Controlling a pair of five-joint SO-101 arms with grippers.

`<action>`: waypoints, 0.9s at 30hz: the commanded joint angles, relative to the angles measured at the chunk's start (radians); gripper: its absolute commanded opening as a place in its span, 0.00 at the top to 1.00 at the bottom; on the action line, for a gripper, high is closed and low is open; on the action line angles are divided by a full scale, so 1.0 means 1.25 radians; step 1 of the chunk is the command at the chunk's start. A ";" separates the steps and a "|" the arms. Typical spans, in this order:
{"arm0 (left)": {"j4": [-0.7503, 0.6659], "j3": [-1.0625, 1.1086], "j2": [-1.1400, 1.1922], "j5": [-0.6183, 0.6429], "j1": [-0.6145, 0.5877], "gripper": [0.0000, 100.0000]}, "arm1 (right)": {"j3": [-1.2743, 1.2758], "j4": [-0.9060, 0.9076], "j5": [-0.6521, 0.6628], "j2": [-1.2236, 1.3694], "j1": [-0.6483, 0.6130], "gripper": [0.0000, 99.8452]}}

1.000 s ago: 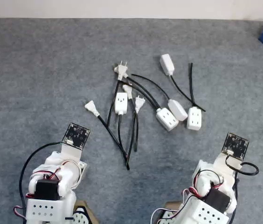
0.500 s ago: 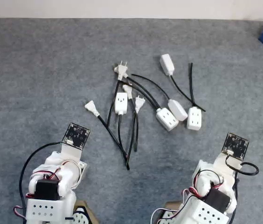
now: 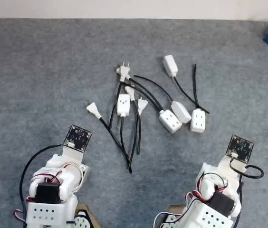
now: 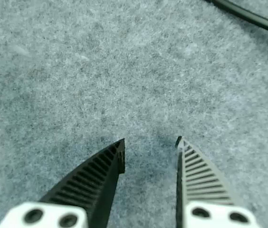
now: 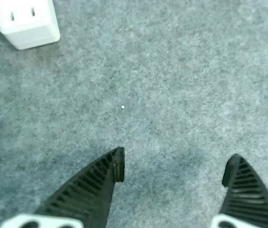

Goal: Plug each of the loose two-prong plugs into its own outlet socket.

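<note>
Evidently nothing has moved — left gripper (image 4: 148,142) and right gripper (image 5: 174,164) both hang parted, empty, above grey carpet (image 3: 39,71), well short of the loose plugs (image 3: 94,110) and sockets (image 3: 123,105) tangled ahead — so plugging looks unstarted.

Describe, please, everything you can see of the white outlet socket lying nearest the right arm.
The outlet socket is a white, plastic-looking block with rounded corners and two pairs of narrow slots in its upward face, both empty. It lies flat on the grey carpet, a black cable leading from its far end, close beside a white oblong piece.
</note>
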 commanded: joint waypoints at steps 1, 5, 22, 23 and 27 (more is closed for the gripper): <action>0.005 0.012 -0.004 0.004 0.004 0.82 | 0.110 0.002 -0.005 -0.006 0.004 0.67; 0.005 0.012 -0.004 0.004 0.004 0.82 | 0.109 -0.006 -0.004 -0.007 0.008 0.67; -0.028 0.013 -0.006 0.000 -0.047 0.82 | 0.107 -0.058 0.428 -0.007 0.015 0.67; -0.048 0.013 -0.006 0.000 -0.071 0.82 | 0.107 -0.079 0.433 -0.007 0.015 0.67; -0.167 0.013 -0.006 0.001 -0.174 0.82 | 0.107 -0.153 0.382 -0.007 0.009 0.67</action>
